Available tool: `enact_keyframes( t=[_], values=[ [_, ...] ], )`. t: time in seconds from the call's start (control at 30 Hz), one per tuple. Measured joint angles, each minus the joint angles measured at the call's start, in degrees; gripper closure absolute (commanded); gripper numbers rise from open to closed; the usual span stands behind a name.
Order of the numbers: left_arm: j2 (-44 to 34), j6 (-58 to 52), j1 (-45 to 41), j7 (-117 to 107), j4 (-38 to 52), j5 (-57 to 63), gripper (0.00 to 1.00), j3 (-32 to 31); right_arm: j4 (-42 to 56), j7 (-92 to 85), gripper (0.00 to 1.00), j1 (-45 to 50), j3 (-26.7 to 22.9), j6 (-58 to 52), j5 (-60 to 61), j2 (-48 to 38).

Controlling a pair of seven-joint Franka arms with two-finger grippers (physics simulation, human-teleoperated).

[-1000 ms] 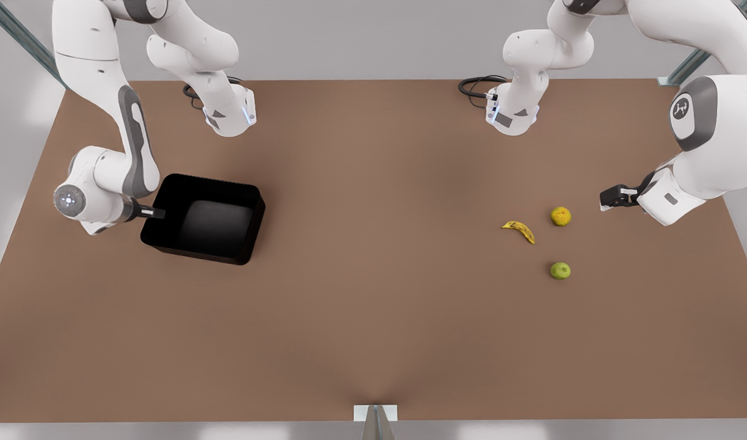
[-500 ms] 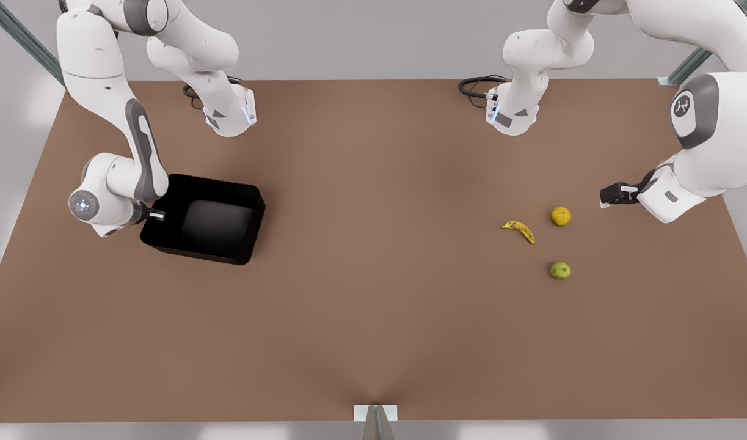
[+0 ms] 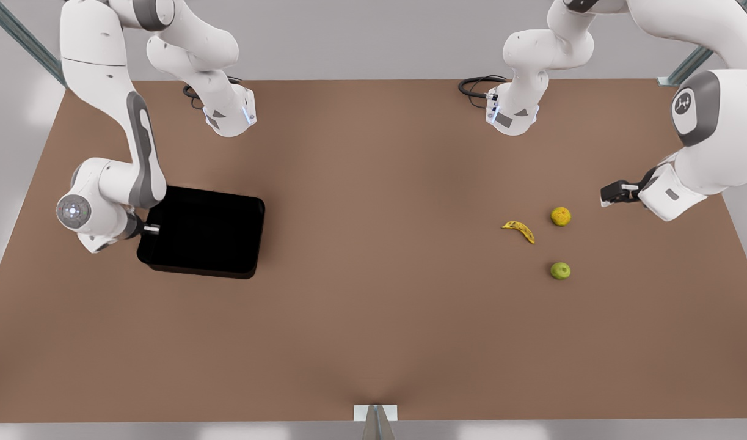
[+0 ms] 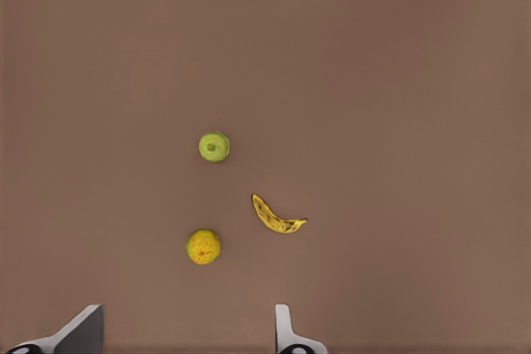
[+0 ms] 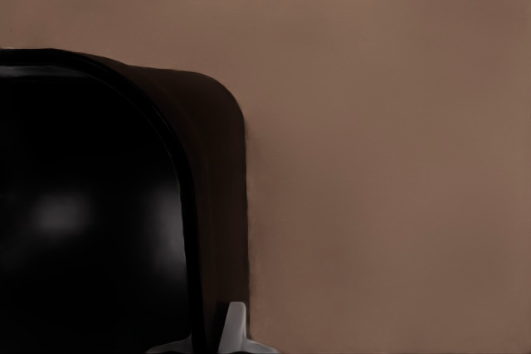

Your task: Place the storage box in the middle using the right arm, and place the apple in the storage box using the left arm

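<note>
Storage box: near table's left edge, my right gripper clamping its wall. Apple: right side; my left gripper spread above.

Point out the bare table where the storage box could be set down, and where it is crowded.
Free: the wide middle of the table, between the storage box, which the right gripper grips at its rim, and the banana. Crowded: the front view's right, where banana, yellow-orange fruit and apple cluster beneath the open left gripper.
</note>
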Motion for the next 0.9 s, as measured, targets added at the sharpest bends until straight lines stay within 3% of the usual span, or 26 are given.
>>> enact_keyframes(
  t=[0.2, 0.37, 0.47, 0.8, 0.83, 0.87, 0.9],
  values=[
    [-0.4, -0.7, 0.0, 0.0, 0.0, 0.0, 0.0, 0.0, 12.3, -1.7, 0.79, 7.0, 3.3, -3.3, 8.1, 0.6],
    [-0.3, -1.0, 0.0, -0.1, -0.1, 0.0, 0.0, 0.0, 34.5, -1.8, 0.79, 16.4, 3.9, -6.8, 17.5, 16.7],
    [-0.2, -1.0, 0.0, -0.1, -0.1, 0.0, 0.0, 0.0, 42.2, -0.5, 0.79, 21.6, 3.9, -8.2, 21.1, 23.8],
    [0.2, -2.4, -0.1, -0.7, 0.1, 0.0, 0.0, 0.8, 47.9, 5.1, 0.78, 26.7, 4.0, -7.8, 24.4, 34.6],
    [0.6, -2.5, 0.1, -0.9, 0.1, 0.0, 0.0, 1.1, 48.0, 5.6, 0.27, 26.9, 4.0, -7.6, 24.4, 35.0],
    [0.8, -2.6, 0.0, -1.1, 0.0, 0.0, 0.0, 1.6, 48.0, 6.0, 0.0, 26.9, 4.1, -7.3, 24.3, 35.2],
    [0.9, -2.7, 0.1, -1.2, -0.1, 0.0, 0.0, 1.9, 48.1, 6.6, 0.0, 27.0, 4.1, -7.1, 24.1, 35.3]
  ],
)
